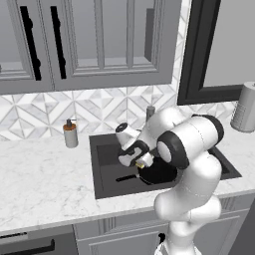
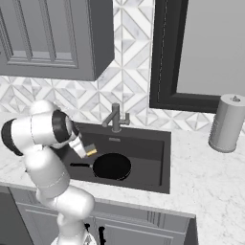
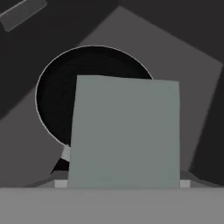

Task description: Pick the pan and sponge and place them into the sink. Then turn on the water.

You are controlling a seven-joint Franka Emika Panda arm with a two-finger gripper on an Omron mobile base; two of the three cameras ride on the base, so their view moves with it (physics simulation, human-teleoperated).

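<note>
The pan (image 2: 111, 166) lies flat on the floor of the sink (image 2: 148, 162), its thin handle pointing toward the arm's side. The pincer (image 2: 90, 152) hangs inside the basin, above the handle end of the pan, clamped on the sponge (image 3: 124, 133); a yellow edge of the sponge shows at the fingertips in both base views. In the hand view the sponge's grey-green face covers most of the pan beneath. The faucet (image 2: 115, 118) stands at the sink's rear rim. A soap dispenser (image 1: 70, 133) stands on the surface (image 1: 45, 174) left of the sink.
</note>
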